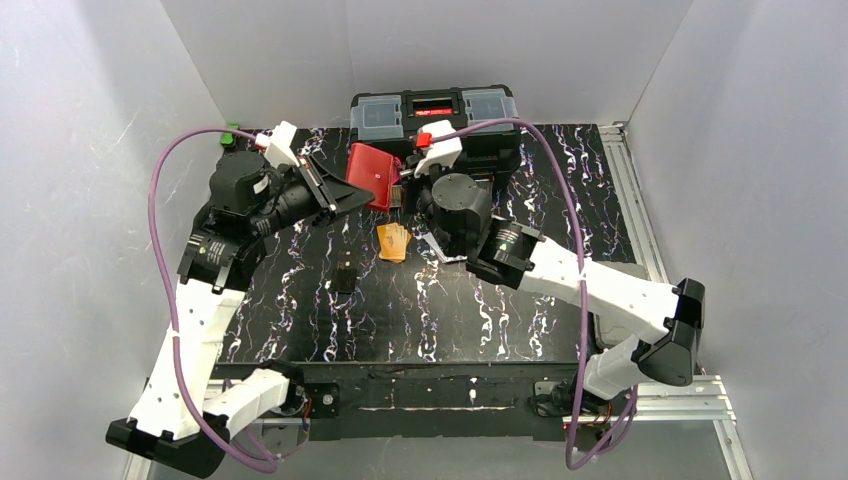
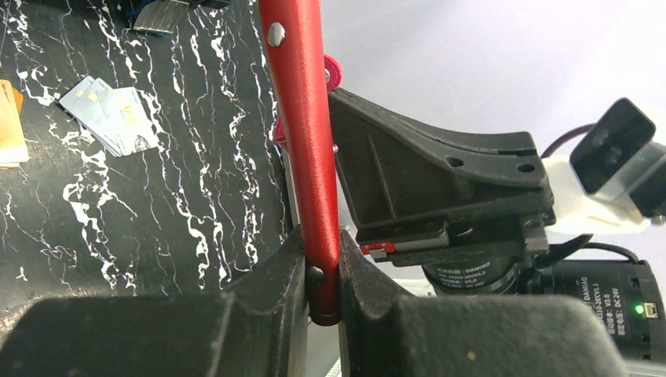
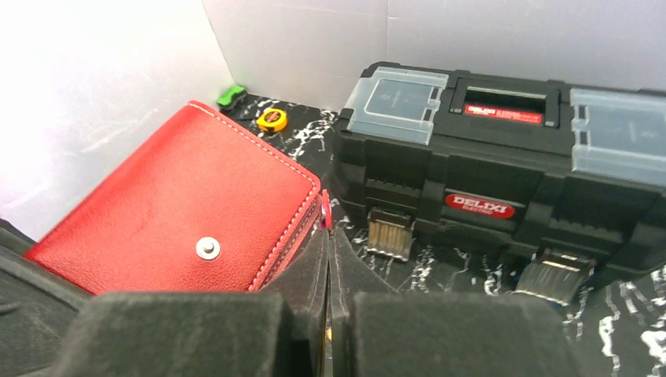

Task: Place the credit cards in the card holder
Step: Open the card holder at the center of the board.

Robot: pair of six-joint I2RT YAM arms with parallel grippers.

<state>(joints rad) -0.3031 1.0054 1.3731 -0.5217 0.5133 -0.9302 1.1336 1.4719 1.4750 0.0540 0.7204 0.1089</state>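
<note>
Left hand point(image 2: 322, 273) clamps small red leather folding card holder point(image 2: 302, 133), far centre above black marbled desk point(image 1: 480, 310). Right hand point(image 3: 330, 271) fully closed at its right edge. Orange plastic cards point(image 1: 394, 242) lie just nearer.

Card holder point(image 3: 173, 212): red leather-like skin, smooth, slight sheen; shiny metal stud point(image 3: 207, 248). Surface point(image 1: 450, 310): glossy black, white marble veins. Toolbox point(image 3: 503, 173): matt black plastic, translucent lids point(image 3: 397, 102).

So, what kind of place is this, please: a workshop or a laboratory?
Probably a laboratory test booth for robots, not a workshop: plain white walls enclose a black marbled table, and an aluminium rail runs along its side.
</note>
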